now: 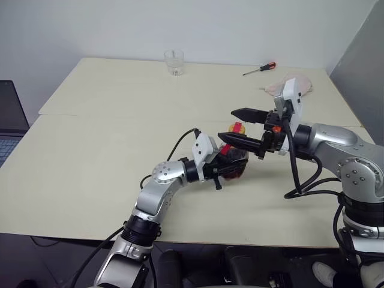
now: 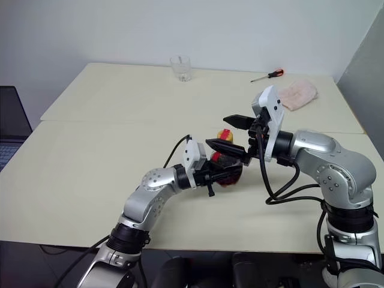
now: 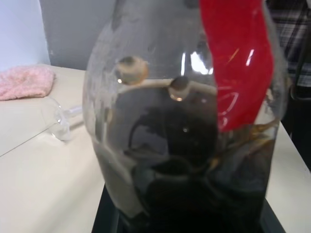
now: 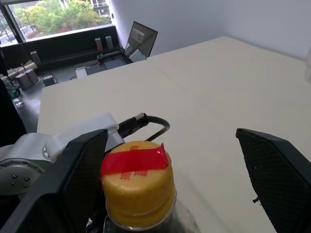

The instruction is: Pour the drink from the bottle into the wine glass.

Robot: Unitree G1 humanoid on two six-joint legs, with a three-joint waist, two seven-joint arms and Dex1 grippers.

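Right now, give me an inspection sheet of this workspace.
Surface: cream table, seam across it.
Job's things: bottle with dark drink, yellow-and-red cap on; a clear stemmed glass lying on its side near the cloth.
Clutter: tumbler, screwdriver, pink cloth.
Grippers: left gripper shut on bottle; right gripper open astride the cap.
Cables: black cables on both arms.
Surroundings: laptop, white wall.

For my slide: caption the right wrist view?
Open right gripper poised around the bottle's yellow-and-red cap.
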